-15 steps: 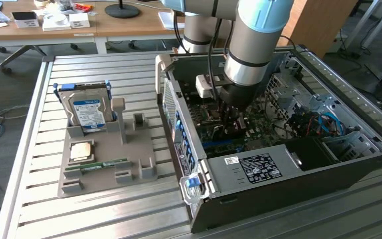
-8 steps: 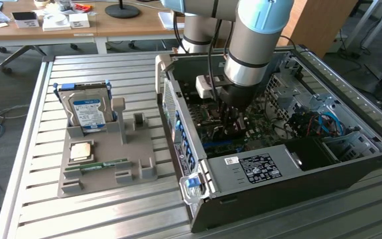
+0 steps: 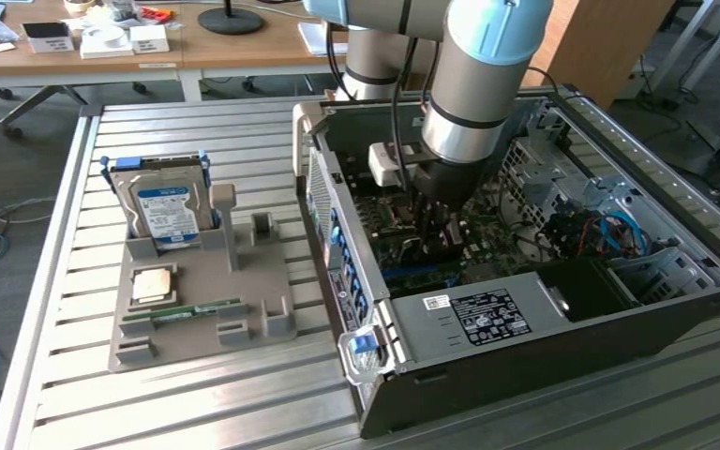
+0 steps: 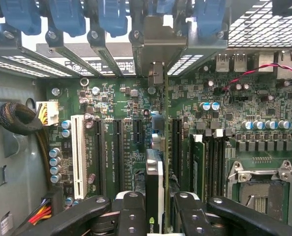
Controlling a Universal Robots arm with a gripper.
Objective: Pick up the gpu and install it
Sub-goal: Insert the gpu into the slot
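Note:
My gripper point(image 3: 442, 225) reaches down into the open computer case point(image 3: 561, 347). In the wrist view the gpu point(image 4: 154, 172) stands edge-on between my two black fingers point(image 4: 131, 211), and the gripper point(image 4: 155, 216) is shut on it. The card's thin edge runs along the green motherboard point(image 4: 121, 108) between the black expansion slots. Its metal end point(image 4: 155, 73) reaches the case's rear slot openings under the blue latches. Whether the card is seated in a slot I cannot tell.
A long white slot point(image 4: 79, 152), a bundle of cables point(image 4: 17, 118) and the processor socket point(image 4: 259, 182) flank the card. Outside the case, a grey holder point(image 3: 198, 281) carries a hard drive point(image 3: 166, 211), a memory stick point(image 3: 183, 310) and a chip point(image 3: 150, 283).

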